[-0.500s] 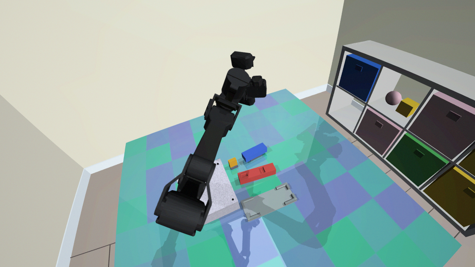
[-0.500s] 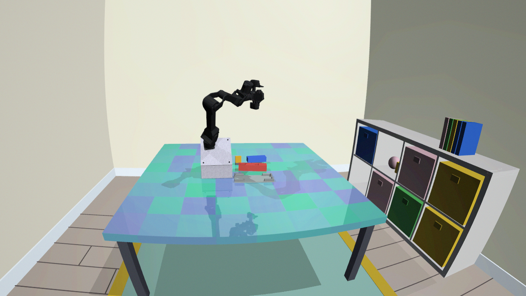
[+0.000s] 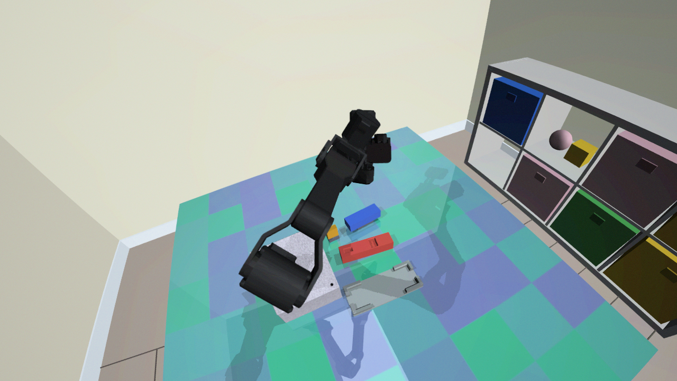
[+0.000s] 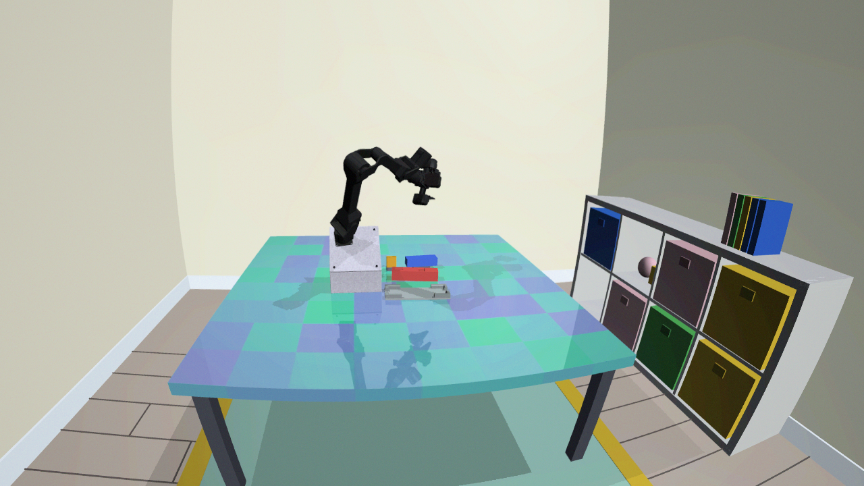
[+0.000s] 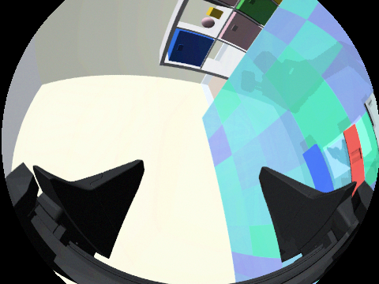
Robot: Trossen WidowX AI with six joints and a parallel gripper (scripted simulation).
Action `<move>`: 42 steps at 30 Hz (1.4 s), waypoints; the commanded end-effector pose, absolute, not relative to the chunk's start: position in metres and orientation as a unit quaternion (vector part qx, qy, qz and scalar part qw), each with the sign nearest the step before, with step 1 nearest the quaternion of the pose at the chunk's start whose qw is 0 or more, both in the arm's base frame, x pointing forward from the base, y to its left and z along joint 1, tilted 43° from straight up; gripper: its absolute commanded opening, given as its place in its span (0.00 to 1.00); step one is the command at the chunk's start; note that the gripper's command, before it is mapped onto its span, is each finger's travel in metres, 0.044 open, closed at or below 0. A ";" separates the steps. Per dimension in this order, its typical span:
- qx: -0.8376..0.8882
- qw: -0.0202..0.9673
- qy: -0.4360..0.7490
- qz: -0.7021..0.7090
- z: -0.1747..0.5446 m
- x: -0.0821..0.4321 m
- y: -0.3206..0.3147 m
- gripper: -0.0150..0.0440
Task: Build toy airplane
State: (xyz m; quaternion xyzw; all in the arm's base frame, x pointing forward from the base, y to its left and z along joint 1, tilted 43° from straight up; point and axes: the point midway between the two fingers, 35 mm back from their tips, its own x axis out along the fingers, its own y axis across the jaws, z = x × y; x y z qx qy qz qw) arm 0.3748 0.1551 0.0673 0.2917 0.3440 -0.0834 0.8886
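Note:
The red fuselage (image 3: 360, 249) (image 4: 414, 275) (image 5: 352, 138) lies on the table with sockets on top, outside the jig. The grey jig (image 3: 366, 296) (image 4: 416, 293) lies in front of it; its edge shows at the right of the wrist view. The blue wing (image 3: 362, 217) (image 4: 420, 260) (image 5: 319, 170) lies behind the fuselage. The small orange tail fin (image 3: 332, 232) (image 4: 391, 261) stands beside the robot base, partly hidden by the arm in the top view. My gripper (image 5: 204, 170) is open and empty, high above the table and tilted toward the back wall.
The pale base block (image 3: 326, 296) (image 4: 356, 281) stands just left of the parts and jig. A cube shelf (image 3: 525, 151) (image 4: 655, 226) (image 5: 170, 43) with coloured bins stands beyond the table's right side. The pale back wall (image 3: 236, 71) (image 5: 110, 126) rises behind the table.

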 end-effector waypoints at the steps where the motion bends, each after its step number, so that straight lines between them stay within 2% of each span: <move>1: 0.189 0.875 0.409 -0.178 0.027 0.365 0.106 1.00; 6: 0.047 0.820 0.500 -0.276 -0.008 0.336 0.044 1.00; 13: -0.153 0.669 0.637 -0.351 -0.021 0.280 -0.034 1.00; 22: -0.158 0.664 0.641 -0.351 -0.021 0.279 -0.035 1.00; 27: -0.158 0.664 0.641 -0.352 -0.058 0.275 -0.069 1.00; 42: -0.158 0.664 0.641 -0.352 -0.074 0.274 -0.084 1.00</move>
